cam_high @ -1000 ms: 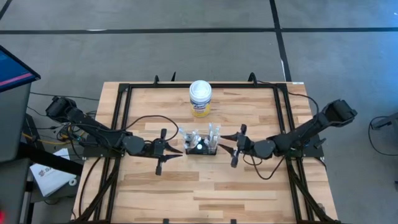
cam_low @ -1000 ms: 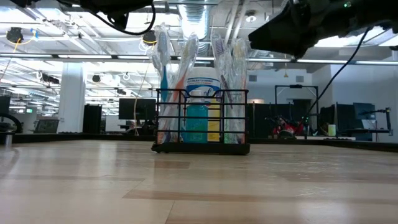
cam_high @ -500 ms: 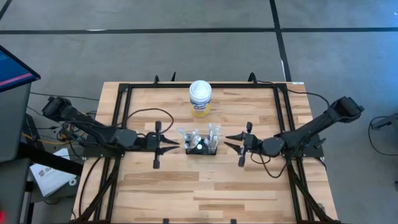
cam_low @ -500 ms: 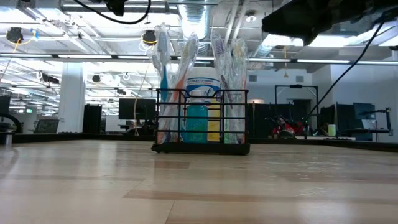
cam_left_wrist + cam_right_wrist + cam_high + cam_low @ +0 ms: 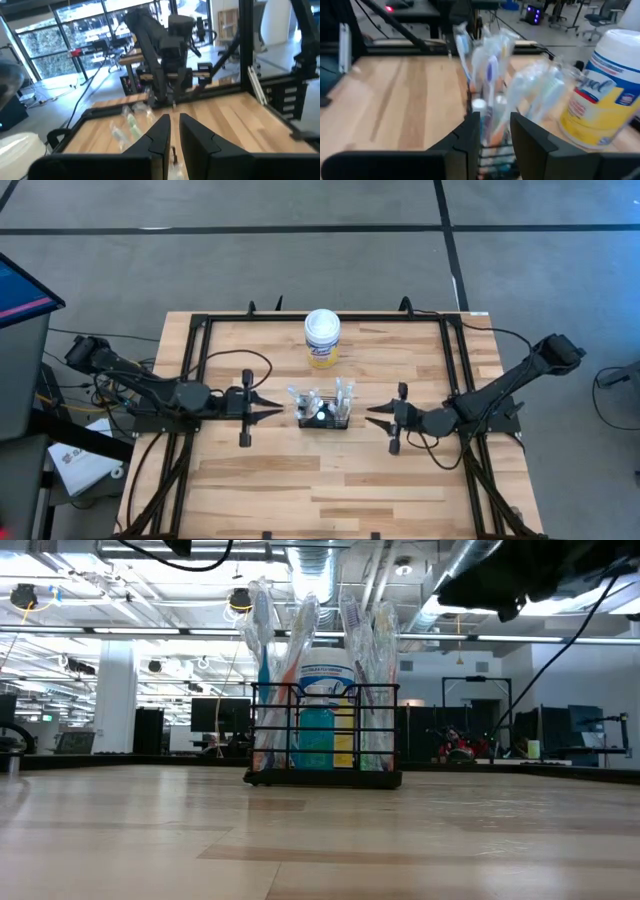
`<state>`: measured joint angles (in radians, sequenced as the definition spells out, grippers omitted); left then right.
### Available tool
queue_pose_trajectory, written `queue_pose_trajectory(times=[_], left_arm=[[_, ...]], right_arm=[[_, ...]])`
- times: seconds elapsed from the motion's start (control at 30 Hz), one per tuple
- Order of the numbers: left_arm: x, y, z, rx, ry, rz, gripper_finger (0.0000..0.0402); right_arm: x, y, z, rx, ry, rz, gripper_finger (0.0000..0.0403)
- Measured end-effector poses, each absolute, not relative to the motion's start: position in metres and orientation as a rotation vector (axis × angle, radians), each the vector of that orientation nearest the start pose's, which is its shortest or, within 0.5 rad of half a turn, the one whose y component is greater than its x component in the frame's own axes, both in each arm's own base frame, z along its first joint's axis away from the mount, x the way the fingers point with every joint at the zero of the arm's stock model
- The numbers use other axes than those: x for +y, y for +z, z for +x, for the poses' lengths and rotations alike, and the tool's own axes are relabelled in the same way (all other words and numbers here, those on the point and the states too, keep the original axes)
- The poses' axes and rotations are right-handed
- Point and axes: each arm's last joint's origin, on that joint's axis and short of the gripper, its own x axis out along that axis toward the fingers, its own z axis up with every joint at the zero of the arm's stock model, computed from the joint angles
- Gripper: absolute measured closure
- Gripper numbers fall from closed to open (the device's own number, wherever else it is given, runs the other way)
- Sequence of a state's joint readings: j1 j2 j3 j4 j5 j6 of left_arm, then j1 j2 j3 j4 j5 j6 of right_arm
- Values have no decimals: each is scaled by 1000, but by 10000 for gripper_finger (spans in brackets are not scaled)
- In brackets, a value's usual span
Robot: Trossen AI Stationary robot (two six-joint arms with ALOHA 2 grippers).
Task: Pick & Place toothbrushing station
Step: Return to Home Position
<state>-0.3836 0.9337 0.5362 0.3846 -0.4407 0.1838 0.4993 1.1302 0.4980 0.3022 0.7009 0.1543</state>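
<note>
station: toothbrushing station (image 5: 321, 411) sits mid-table, free of both arms; black wire-mesh box, low and open-topped, upright on the wood
contents: wrapped toothbrushes (image 5: 262, 660) stand up out of the station, crinkly clear film; a tube or bottle with a white cap sits among them
canister: white canister (image 5: 322, 337) with yellow label, behind the station, apart from it, smooth plastic
left gripper (image 5: 262, 408): beside the station on its left, near but not touching; fingers close together with a thin gap, grasping nothing
right gripper (image 5: 378, 414): beside the station on its right, near but apart; fingers slightly parted, nothing between them
step, my read: both arms flank the station with nothing picked, and both are drawing back from it
how to: go for a mesh end wall or rim wire, not the brushes; film is slippery and would pull loose
watch: thin wire gives little to grip, so centre the wall between the fingers and lift level; top-heavy load could tip
</note>
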Motion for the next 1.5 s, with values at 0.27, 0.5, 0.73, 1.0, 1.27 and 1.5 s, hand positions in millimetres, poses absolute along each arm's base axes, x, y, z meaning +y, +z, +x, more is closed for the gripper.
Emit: queue_pose_trajectory(times=[0.27, 0.5, 0.73, 1.0, 1.27, 1.5], left_arm=[[-51, 271, 195, 74, 100, 199, 366], [-23, 250, 181, 84, 106, 123, 366], [-11, 231, 145, 5, 150, 46, 366], [-7, 217, 130, 60, 214, 28, 366], [-5, 217, 119, 66, 252, 34, 366], [-3, 214, 109, 100, 257, 14, 366]], right_arm=[[69, 231, 207, 238, -102, -79, 305], [43, 244, 194, 190, -170, -50, 305], [27, 226, 164, 102, -212, -12, 305], [14, 207, 139, 26, -295, -3, 305], [8, 193, 118, -6, -318, -17, 305], [5, 188, 104, -29, -318, -21, 305]])
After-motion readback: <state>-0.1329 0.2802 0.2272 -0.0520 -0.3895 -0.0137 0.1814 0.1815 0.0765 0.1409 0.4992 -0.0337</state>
